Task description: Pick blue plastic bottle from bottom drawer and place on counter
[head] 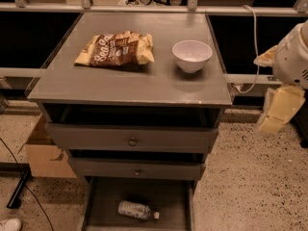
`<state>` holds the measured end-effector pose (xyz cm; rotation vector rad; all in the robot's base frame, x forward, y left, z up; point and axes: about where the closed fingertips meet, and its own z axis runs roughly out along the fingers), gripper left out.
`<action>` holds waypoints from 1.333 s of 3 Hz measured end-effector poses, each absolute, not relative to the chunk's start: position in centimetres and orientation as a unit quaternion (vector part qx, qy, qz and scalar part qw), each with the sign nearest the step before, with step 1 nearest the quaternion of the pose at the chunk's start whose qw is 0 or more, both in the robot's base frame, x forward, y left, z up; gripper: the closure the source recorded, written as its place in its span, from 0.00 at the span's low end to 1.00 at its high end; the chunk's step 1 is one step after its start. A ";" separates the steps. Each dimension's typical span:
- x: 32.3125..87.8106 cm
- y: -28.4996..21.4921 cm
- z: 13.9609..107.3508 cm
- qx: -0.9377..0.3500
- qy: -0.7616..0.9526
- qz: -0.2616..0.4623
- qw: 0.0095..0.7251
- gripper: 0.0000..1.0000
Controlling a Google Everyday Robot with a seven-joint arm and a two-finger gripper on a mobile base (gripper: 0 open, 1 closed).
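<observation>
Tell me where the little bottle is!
The blue plastic bottle lies on its side in the open bottom drawer, low in the view. The claw hangs far right.

White rounded arm housing (294,57), cream blocky gripper (278,113) (at right edge)
</observation>
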<state>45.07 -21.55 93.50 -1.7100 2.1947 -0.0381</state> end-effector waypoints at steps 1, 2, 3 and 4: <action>45.3 -21.8 91.5 -0.604 0.775 0.012 0.186 0.00; 44.3 -21.3 91.1 -0.607 0.771 0.011 0.192 0.00; 42.0 -20.2 90.2 -0.612 0.765 0.017 0.200 0.00; 38.5 -18.5 87.0 -0.619 0.757 0.056 0.203 0.00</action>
